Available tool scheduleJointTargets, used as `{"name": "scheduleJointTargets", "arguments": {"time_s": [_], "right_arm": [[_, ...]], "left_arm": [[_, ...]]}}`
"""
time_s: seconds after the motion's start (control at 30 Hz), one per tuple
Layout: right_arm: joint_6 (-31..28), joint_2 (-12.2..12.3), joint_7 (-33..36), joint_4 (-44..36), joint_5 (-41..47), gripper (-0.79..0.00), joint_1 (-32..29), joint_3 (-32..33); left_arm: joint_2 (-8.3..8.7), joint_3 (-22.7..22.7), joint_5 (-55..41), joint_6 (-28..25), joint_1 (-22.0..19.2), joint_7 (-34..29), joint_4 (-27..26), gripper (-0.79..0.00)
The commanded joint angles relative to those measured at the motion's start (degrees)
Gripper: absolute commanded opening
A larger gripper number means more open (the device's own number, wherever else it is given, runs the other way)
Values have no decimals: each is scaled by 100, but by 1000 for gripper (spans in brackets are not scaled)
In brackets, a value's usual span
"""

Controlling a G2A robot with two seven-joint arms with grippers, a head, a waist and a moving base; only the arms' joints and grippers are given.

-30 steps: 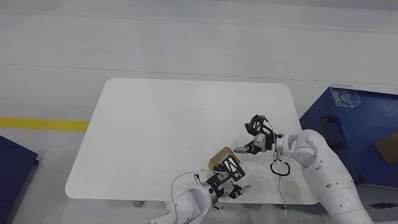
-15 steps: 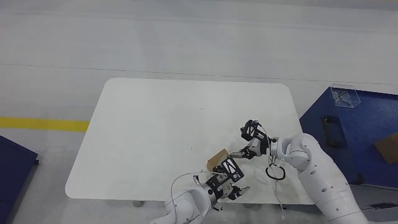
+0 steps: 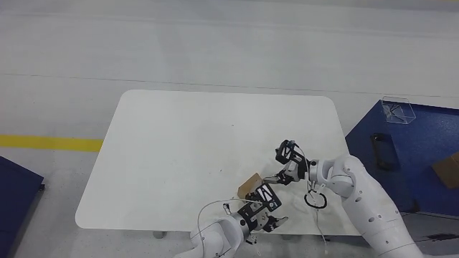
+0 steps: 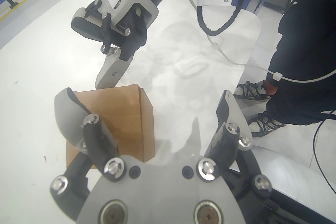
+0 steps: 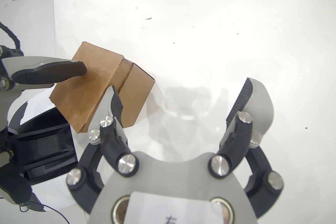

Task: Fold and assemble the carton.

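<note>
A small brown carton (image 3: 250, 182) stands near the front edge of the white table (image 3: 186, 136). My left gripper (image 4: 149, 114) is open just in front of the carton (image 4: 118, 114), with one of its fingers (image 5: 50, 71) lying against the carton's side. From the right, my right gripper (image 5: 181, 96) is also open. One of its fingers (image 4: 111, 72) touches the carton (image 5: 105, 83) at its far upper edge, and the other stands clear over bare table. In the top view the right gripper (image 3: 277, 176) sits beside the carton and the left gripper (image 3: 262, 205) just below it.
A blue cart (image 3: 409, 150) with a clear plastic box (image 3: 396, 109) stands right of the table. A black cable loop (image 3: 314, 199) hangs off the right arm. A person's legs (image 4: 302, 38) stand by the table's front corner. The table's front edge is close.
The right gripper has moved left and nearer, up against the carton. The carton has shifted slightly left. The left gripper has barely moved.
</note>
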Motion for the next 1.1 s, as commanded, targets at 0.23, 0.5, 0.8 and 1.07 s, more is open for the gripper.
{"name": "scheduleJointTargets", "arguments": {"time_s": [0.23,0.5,0.8,1.07], "right_arm": [[16,40,77,-175,412,0,-68,117],[179,35,403,-165,278,0,-30,-84],[326,103,311,-231,649,0,15,244],[755,150,334,-260,874,0,-64,482]], "left_arm": [[-4,4,10,30,4,-67,-26,0],[36,-104,219,298,173,275,-355,0],[169,-286,1250,238,339,366,-924,0],[329,-977,508,-1458,75,-424,-627,0]]}}
